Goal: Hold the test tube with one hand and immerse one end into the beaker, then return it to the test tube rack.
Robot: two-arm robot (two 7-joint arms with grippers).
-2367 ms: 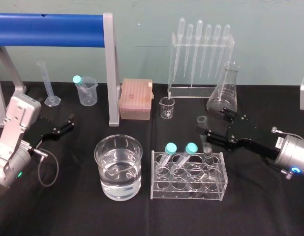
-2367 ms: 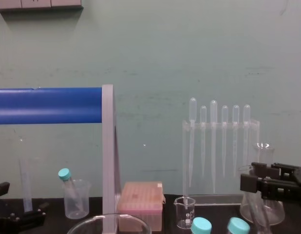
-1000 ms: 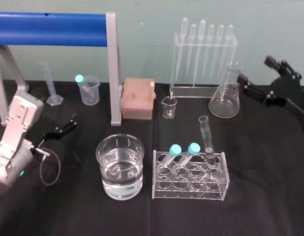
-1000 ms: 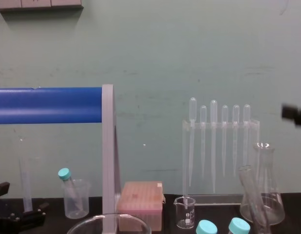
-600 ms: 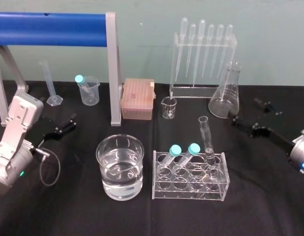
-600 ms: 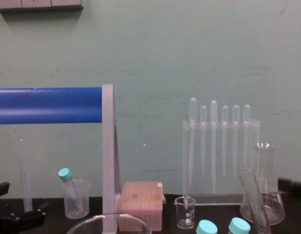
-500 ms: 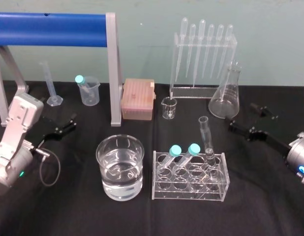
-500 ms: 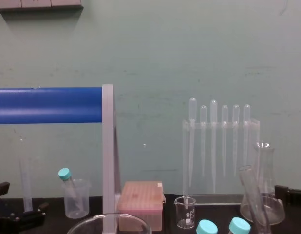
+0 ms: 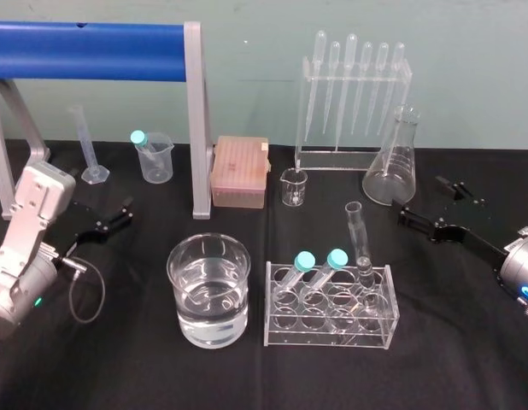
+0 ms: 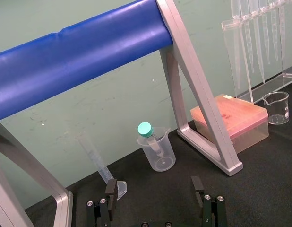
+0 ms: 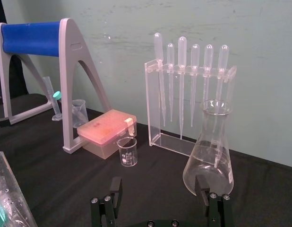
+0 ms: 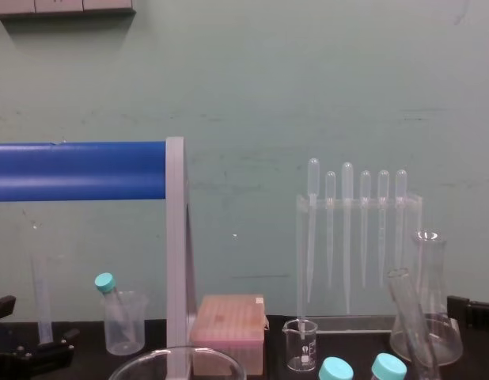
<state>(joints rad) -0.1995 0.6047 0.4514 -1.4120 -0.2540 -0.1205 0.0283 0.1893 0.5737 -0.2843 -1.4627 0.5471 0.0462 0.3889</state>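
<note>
1. Closest in, the test tube rack (image 9: 328, 329) sat on the tabletop, to the left of the right jaws and nearer the robot, with two teal-capped tubes (image 9: 318, 259) leaning in it.
2. The beaker (image 9: 206, 329), part full of clear liquid, stood between the two sets of jaws and nearer the robot than either. It was just beside the rack, and nothing was dipped in it.
3. And there was the test tube (image 9: 358, 235), tilted in the rack's far right hole with its open rim up. It stood a little left of the right jaws and was not touching them.
4. The right arm (image 9: 519, 275) reached in from the right. Its jaws were spread wide and gripped nothing.
5. The left arm (image 9: 29, 248) sat parked at the left, well apart from the beaker. Its jaws were also apart and empty.
6. Farther off, a conical flask (image 9: 390, 166) stood just beyond the right jaws.
7. My call on progress: the tube was racked and both sets of jaws were free, so nothing was in hand. The pictures could not show whether the dip was done. If it was not, the grasp, the dip and the return all remained.
</note>
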